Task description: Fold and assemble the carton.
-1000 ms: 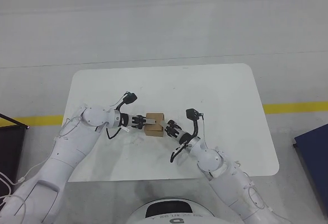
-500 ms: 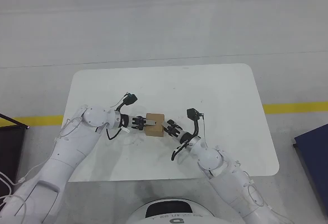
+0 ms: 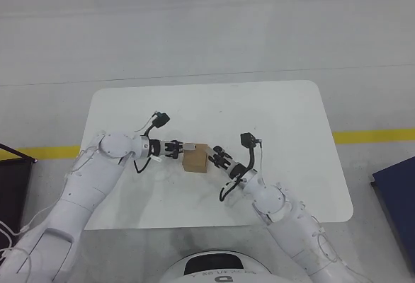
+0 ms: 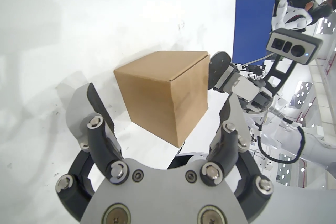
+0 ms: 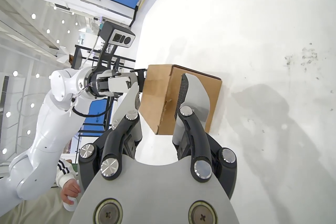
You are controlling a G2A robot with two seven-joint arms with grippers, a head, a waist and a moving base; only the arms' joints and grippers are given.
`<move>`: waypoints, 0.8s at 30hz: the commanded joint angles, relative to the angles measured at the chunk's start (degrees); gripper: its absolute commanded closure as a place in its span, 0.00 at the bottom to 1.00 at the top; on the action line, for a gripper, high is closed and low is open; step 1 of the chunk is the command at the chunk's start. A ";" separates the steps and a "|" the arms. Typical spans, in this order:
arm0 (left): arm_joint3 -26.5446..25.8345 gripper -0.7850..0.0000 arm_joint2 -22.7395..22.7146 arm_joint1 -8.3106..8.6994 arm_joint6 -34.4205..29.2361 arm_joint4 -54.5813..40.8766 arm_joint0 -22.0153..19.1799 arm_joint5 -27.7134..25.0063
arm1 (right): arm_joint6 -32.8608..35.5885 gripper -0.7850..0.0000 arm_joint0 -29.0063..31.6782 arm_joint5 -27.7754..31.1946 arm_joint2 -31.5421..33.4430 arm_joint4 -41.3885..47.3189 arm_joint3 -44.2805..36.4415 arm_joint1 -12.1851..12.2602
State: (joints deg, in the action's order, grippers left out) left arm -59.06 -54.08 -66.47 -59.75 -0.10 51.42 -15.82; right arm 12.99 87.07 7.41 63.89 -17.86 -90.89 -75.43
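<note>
1. The small brown cardboard carton (image 3: 195, 159) stands on the white rounded table (image 3: 278, 120), just left of centre in the top view. It already has the shape of a closed cube.
2. The left gripper (image 3: 177, 148) is at the carton's upper-left corner. Its fingers are spread wide, with the box in the gap ahead of them. I cannot tell whether a tip touches the cardboard.
3. The right gripper (image 3: 217, 155) is at the carton's right side, also spread and straddling a corner. In the left wrist view, right of centre, one black pad (image 4: 219, 64) lies against the box's upper-right edge.
4. The step in hand is probably taking hold of the box with the right gripper. The side seam (image 5: 166, 107), at the centre of the right wrist view, looks slightly proud and has a small nick.
5. One gripper should brace while the other takes hold. Otherwise so light a box will likely slide on the smooth top.
6. A pad should press flat on a side of the box, not on a corner, since cardboard dents easily.
7. Any closing across the cube should be gentle, because a hard squeeze could buckle the walls and reopen the seam.
</note>
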 commanded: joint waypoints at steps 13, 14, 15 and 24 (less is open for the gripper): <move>3.11 0.00 -26.13 5.75 0.35 -23.53 6.11 -2.43 | 6.37 1.00 -9.17 4.63 -5.93 -2.54 4.83 -0.95; 2.43 0.00 -26.93 5.92 0.33 -24.38 6.98 -2.20 | 5.47 1.00 -10.05 4.14 -6.61 -3.90 5.63 -1.13; 2.17 0.00 -27.15 5.97 0.34 -24.62 7.25 -2.11 | 4.73 1.00 -10.74 3.76 -7.30 -4.70 6.29 -1.33; 2.17 0.00 -27.15 5.97 0.34 -24.62 7.25 -2.11 | 5.86 1.00 -14.36 -2.30 -10.79 -9.82 9.74 -2.23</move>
State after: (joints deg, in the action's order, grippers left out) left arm -56.89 -81.23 -60.50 -59.41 -24.72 58.67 -17.94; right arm 18.57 72.84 5.72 53.22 -27.11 -81.08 -77.65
